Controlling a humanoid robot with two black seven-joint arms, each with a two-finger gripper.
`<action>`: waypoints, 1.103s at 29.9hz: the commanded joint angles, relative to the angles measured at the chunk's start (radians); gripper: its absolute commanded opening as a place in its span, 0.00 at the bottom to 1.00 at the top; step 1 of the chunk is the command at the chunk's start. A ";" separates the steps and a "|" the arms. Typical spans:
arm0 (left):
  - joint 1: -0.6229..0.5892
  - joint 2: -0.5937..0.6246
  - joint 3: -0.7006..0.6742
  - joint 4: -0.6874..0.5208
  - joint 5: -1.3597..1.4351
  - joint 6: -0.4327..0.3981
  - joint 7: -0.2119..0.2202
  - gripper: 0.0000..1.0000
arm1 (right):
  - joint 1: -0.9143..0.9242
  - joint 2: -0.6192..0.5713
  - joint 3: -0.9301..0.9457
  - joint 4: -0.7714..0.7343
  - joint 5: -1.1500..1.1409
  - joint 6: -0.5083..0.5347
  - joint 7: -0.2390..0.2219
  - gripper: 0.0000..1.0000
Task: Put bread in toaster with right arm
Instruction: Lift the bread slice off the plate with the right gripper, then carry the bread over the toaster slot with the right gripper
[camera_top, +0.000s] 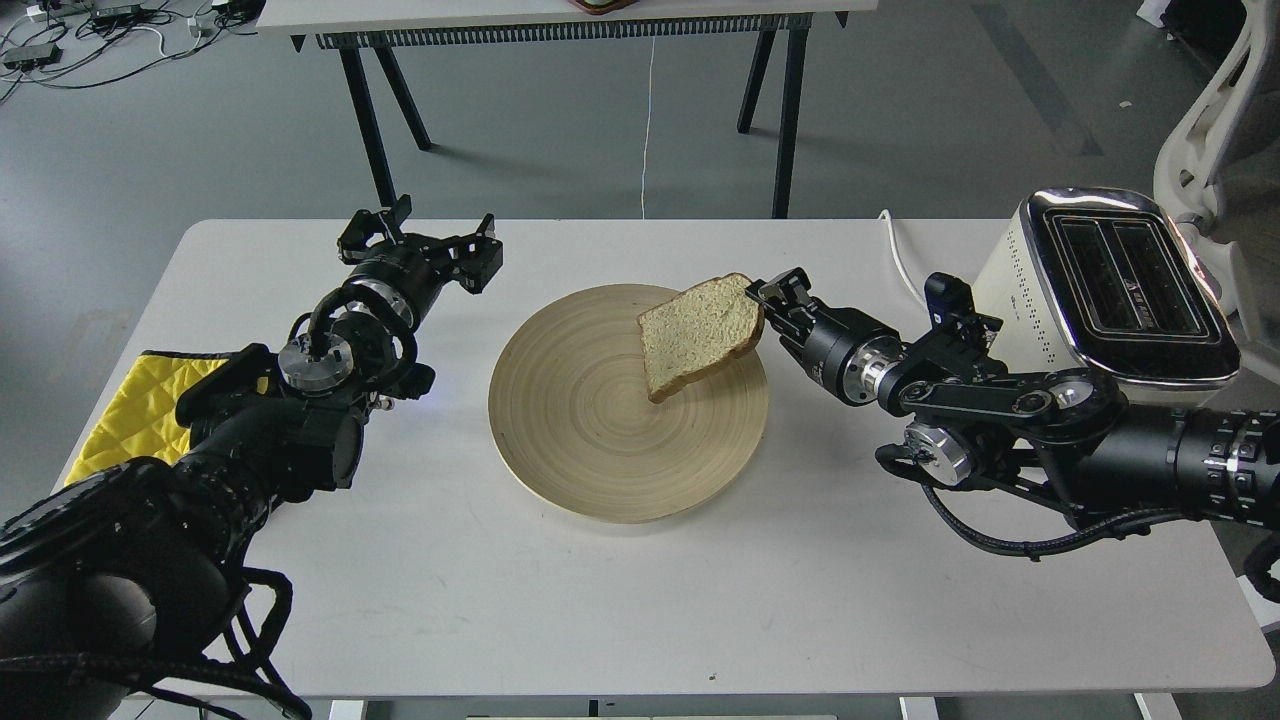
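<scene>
The bread (697, 332), a pale tan slice with a brown crust, hangs tilted above the round wooden plate (600, 440), lifted clear of it. My right gripper (768, 302) is shut on the slice's right edge. The cream-white toaster (1100, 290) with a chrome top and two empty slots stands at the table's right end, behind my right arm. My left gripper (430, 235) is open and empty, to the left of the plate near the table's back edge.
A yellow quilted cloth (140, 405) lies at the table's left edge under my left arm. A white cord (900, 262) runs from the toaster over the table's back edge. A second table's black legs (375, 110) stand behind. A white chair (1215, 120) is beside the toaster.
</scene>
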 joint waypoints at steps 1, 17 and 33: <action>0.000 0.000 0.000 0.000 0.000 0.000 0.000 1.00 | 0.045 -0.026 0.002 0.034 -0.001 -0.014 -0.002 0.16; 0.000 0.000 0.000 0.000 0.000 0.000 0.000 1.00 | 0.253 -0.302 0.023 0.074 -0.076 -0.009 -0.005 0.15; 0.000 0.000 0.000 0.000 0.000 0.000 0.000 1.00 | 0.380 -0.663 0.019 0.120 -0.294 0.042 -0.016 0.16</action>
